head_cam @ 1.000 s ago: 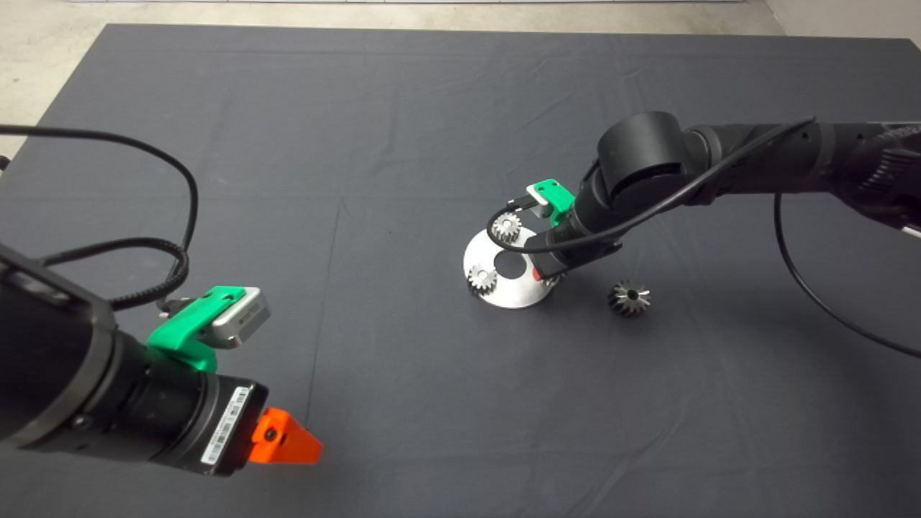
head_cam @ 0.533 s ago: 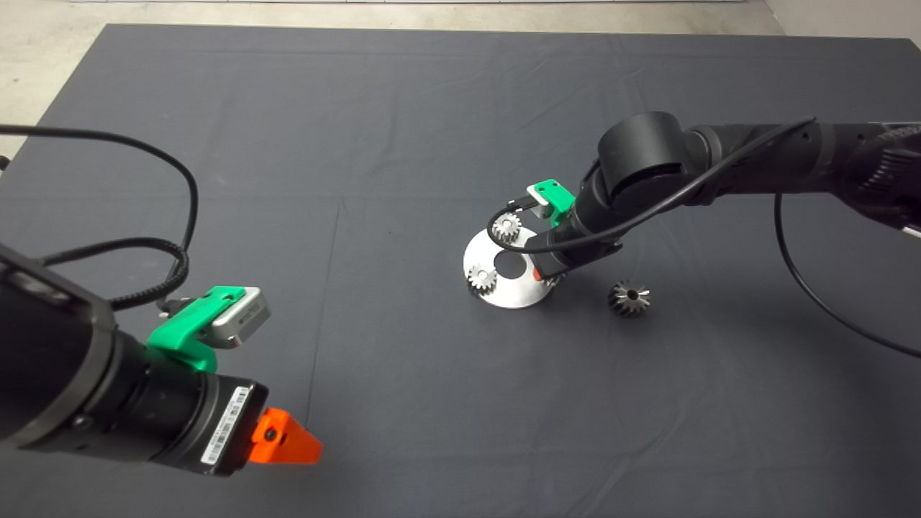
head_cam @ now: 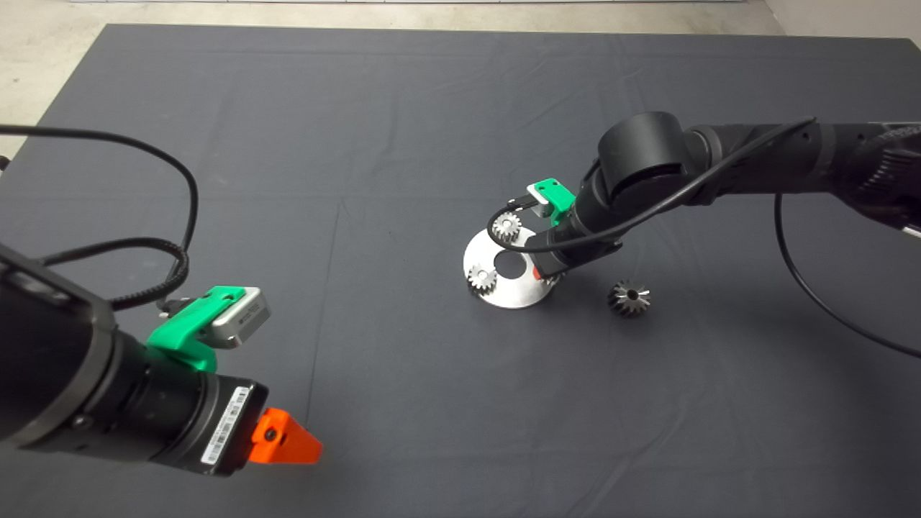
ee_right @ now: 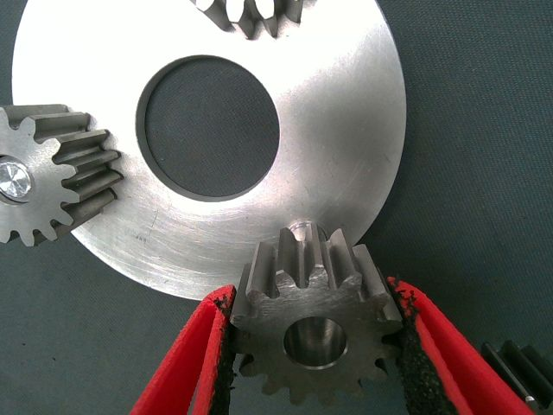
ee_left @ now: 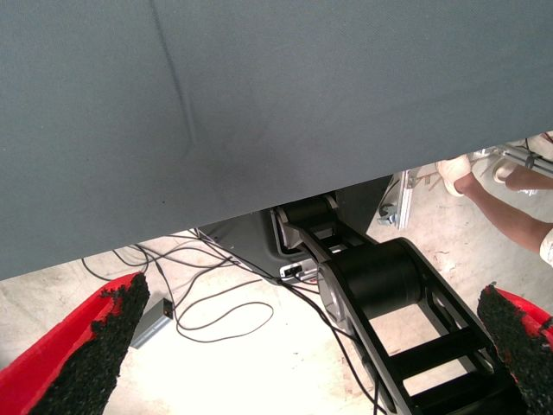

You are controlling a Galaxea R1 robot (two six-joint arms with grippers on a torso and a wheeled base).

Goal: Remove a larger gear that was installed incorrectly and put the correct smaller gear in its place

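My right gripper is shut on the smaller gear, a dark-grey spur gear with a centre hole. It hangs at the edge of the round steel plate, and a bare pin on the plate shows just past the gear's rim. In the head view the right gripper sits low over the plate's right side and the wrist hides the smaller gear. The larger gear, flared with slanted teeth, lies on the mat to the right of the plate. My left gripper is parked at the lower left, open.
Two brighter small gears sit on the plate around its centre hole. The left wrist view shows the mat's edge, floor cables, the robot's base and a person's leg.
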